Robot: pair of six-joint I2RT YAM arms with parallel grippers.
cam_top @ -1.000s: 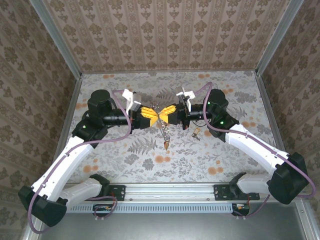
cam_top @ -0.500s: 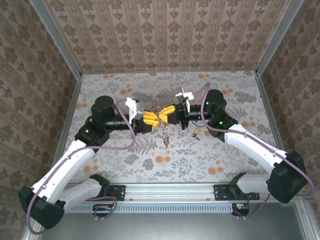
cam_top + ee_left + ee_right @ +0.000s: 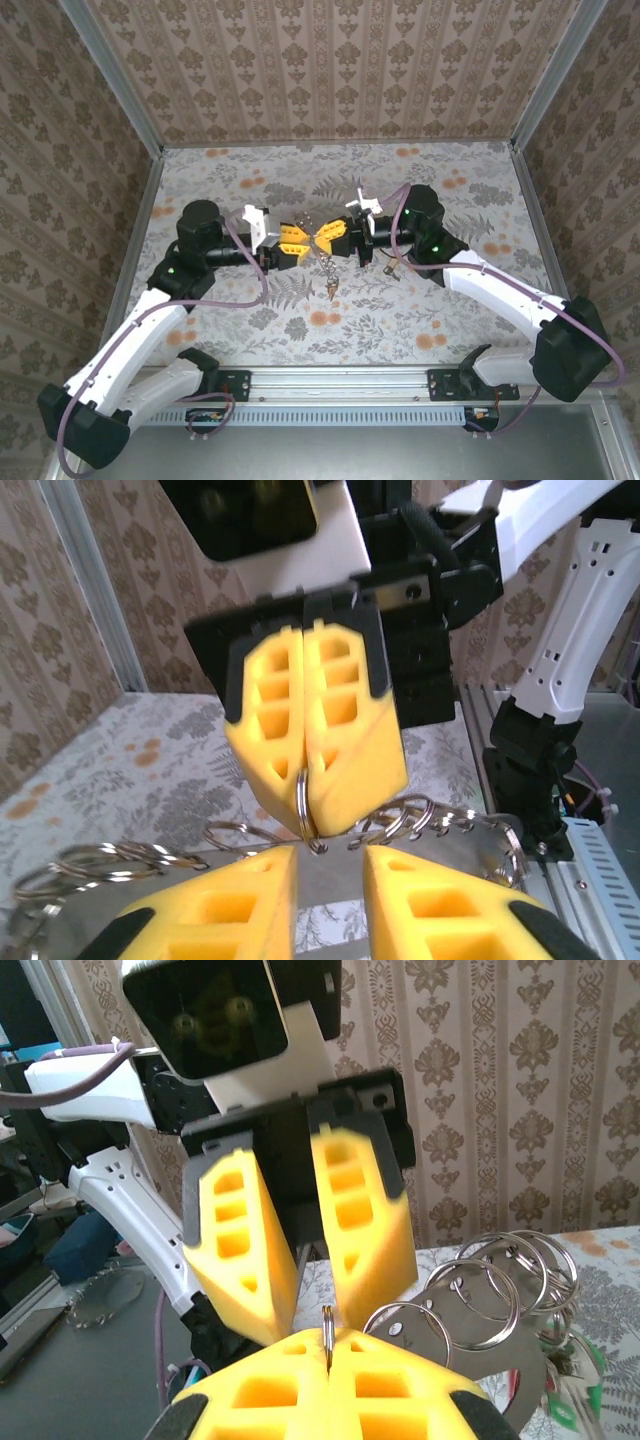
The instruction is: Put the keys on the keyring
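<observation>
The right gripper (image 3: 310,820) is clamped on the keyring (image 3: 327,1337). Facing it, the left gripper's (image 3: 318,1315) fingers stand apart. Linked rings (image 3: 500,1270) crowd beside the keyring, and a loose key (image 3: 393,265) lies below.

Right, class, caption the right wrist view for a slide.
Shut right gripper pinches a keyring; open left gripper faces it.

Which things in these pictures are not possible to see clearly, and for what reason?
Top view: the hanging keys are too small to count or tell apart.
Left wrist view: the keyring is seen edge-on, its upper part hidden inside the shut right end effector.
Right wrist view: that end effector's own fingers hide the keyring's lower part.
</observation>
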